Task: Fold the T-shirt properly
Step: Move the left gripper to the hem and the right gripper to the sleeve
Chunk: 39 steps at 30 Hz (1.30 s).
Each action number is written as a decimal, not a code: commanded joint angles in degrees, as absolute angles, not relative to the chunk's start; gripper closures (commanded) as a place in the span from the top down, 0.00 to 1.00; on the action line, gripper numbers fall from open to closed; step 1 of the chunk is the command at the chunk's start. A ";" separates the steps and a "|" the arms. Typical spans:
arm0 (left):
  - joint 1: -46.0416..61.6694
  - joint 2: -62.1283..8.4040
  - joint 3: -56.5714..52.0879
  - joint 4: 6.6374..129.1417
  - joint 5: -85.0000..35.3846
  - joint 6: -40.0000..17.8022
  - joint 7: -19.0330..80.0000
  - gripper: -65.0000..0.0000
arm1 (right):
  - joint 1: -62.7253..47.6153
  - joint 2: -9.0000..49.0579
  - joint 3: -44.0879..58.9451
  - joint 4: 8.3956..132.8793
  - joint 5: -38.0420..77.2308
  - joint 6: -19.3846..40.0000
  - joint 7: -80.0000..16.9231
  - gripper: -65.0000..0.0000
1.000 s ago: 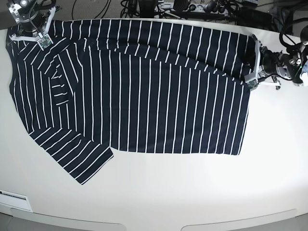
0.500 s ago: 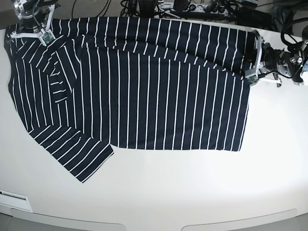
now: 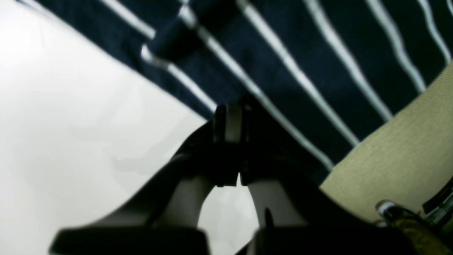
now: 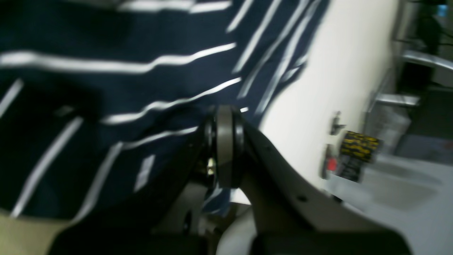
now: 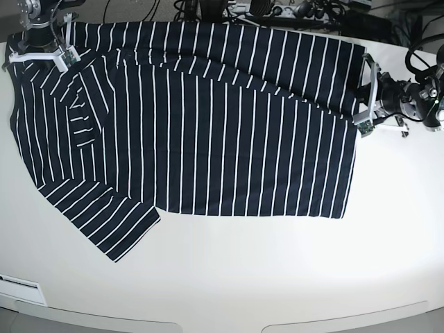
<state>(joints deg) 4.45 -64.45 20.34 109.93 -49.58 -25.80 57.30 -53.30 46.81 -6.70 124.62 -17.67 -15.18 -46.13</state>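
The right arm [image 5: 43, 24], at the upper left of the base view, looks silver-grey and black, with slim dark parts. The left arm [image 5: 420, 94], at upper right, shows similar metallic pieces and angular black-and-silver linkwork.

The base view looks steeply down from above onto the white table [image 5: 277, 277], taking in nearly all of the striped shirt [image 5: 229, 139] and both arms. The two wrist views look along their own grippers, close over the cloth, each with its fingertips near the middle. All three share the shirt and the white table; both wrist views also catch a tan surface [image 3: 371, 177] beyond the cloth.
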 commanded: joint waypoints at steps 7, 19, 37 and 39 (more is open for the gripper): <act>3.77 -64.53 17.15 111.74 -43.29 -23.00 49.65 0.00 | -53.30 47.66 -6.33 131.02 -28.97 -22.28 -45.65 0.29; -4.82 -51.05 -11.49 92.62 -51.00 -22.39 45.74 0.00 | -45.23 47.66 -6.33 131.79 -30.70 -23.09 -45.41 0.29; -32.95 -35.27 2.61 39.94 -59.88 -25.93 47.70 0.53 | -44.12 47.64 -6.33 131.79 -25.28 -21.56 -43.57 0.29; -34.52 -33.06 5.28 38.37 -59.88 -26.20 48.53 0.53 | -44.12 47.62 -6.33 131.79 -25.30 -21.56 -43.59 0.29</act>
